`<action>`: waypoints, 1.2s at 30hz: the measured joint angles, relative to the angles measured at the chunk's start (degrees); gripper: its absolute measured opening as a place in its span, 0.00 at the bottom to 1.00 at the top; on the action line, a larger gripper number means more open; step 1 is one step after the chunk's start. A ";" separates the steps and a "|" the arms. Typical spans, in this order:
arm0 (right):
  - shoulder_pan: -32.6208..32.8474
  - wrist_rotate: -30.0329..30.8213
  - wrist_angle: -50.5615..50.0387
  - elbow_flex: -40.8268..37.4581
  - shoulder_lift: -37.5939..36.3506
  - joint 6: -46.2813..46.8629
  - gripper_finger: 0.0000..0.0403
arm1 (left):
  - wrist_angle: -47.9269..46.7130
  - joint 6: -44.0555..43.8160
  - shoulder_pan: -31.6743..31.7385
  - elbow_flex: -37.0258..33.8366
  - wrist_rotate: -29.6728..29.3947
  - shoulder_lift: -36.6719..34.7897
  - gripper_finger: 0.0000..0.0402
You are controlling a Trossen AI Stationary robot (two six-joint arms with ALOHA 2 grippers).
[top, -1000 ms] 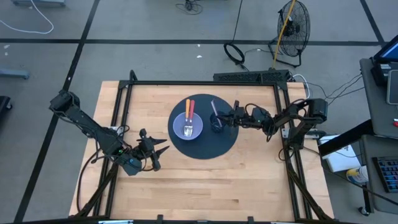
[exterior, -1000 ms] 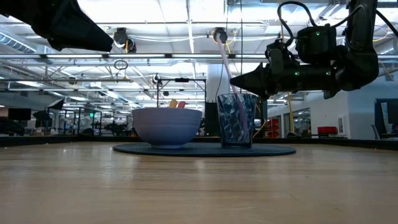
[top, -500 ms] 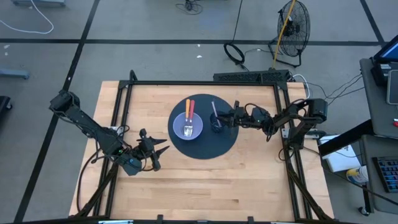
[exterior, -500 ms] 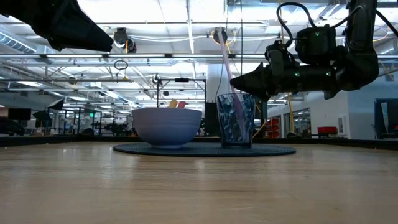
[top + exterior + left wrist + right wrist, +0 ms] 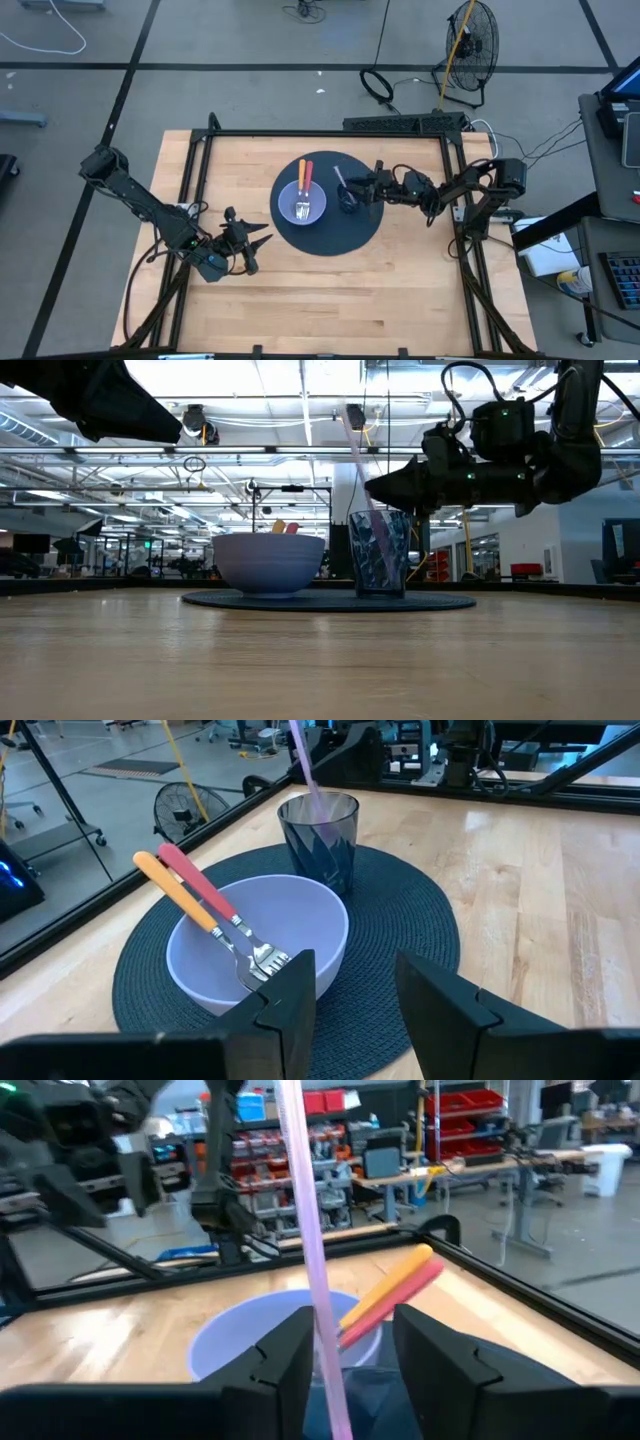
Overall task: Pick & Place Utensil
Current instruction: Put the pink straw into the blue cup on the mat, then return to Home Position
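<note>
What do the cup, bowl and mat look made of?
Cup: looks like translucent dark-blue plastic, glossy; the pink utensil shows through its wall.
Bowl: opaque lavender, smooth matte; plastic or ceramic, can't tell.
Mat: dark woven fibre, with concentric braided ridges visible.

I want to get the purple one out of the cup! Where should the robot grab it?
Grab the purple utensil by its long handle sticking out above the cup, coming from the right gripper's side. It leans on the rim, so that part is free.
</note>
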 joint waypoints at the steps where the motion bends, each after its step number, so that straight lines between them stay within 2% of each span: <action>1: 0.00 0.45 -0.77 0.40 0.00 0.00 0.34 | 0.00 0.00 0.00 0.00 0.00 0.00 0.36; 8: -0.09 4.16 -5.86 2.08 0.00 0.86 0.41 | -0.02 -0.09 0.00 0.00 0.02 0.00 0.36; 28: -0.07 3.25 -4.01 2.23 -0.04 0.64 0.42 | -0.07 0.42 0.00 0.00 0.02 0.00 0.36; 31: -0.07 0.61 -2.94 2.23 -0.93 0.61 0.42 | 0.02 1.18 0.00 0.00 0.02 0.00 0.36; 36: -0.04 0.35 -6.85 2.21 -4.67 -0.27 0.42 | 2.88 3.64 -0.02 0.02 -2.57 0.00 0.36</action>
